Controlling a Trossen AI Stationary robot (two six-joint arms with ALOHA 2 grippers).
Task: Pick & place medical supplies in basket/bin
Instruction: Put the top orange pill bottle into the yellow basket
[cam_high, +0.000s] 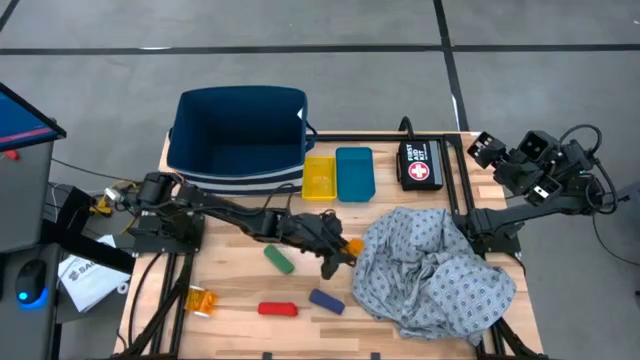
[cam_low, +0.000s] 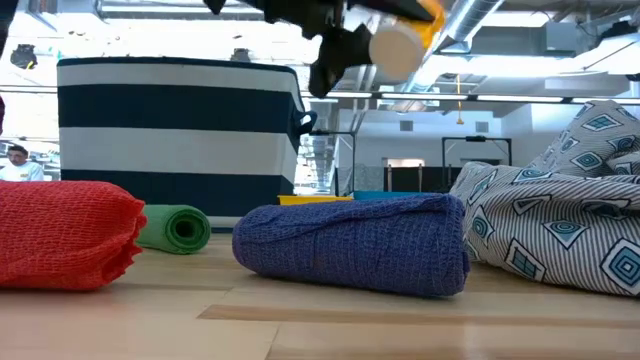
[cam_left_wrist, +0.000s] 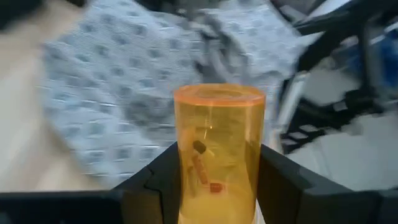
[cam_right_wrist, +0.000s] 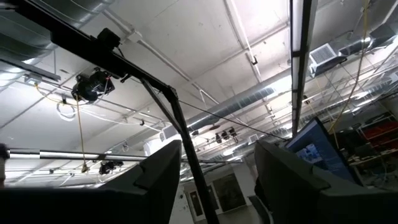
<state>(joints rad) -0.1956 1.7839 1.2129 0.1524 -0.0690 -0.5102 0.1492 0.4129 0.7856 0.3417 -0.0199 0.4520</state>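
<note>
**Pill bottle clamped in the left gripper above the table**

Blue roll (cam_low: 352, 243) lies closest to the low camera, with the red roll (cam_low: 62, 236) beside it and the green roll (cam_low: 174, 228) behind. Above them the left gripper (cam_high: 340, 254) grasps an orange pill bottle (cam_left_wrist: 217, 152), lifted off the wood just beside the gown cloth (cam_high: 435, 270). A second pill bottle (cam_high: 201, 300) lies near the table's front left corner. The striped basket (cam_high: 238, 165) stands at the back, yellow tray (cam_high: 319, 177) and teal tray (cam_high: 354, 172) beside it. The right gripper (cam_high: 487, 150) waits off to the right, fingers apart and holding nothing.
</note>
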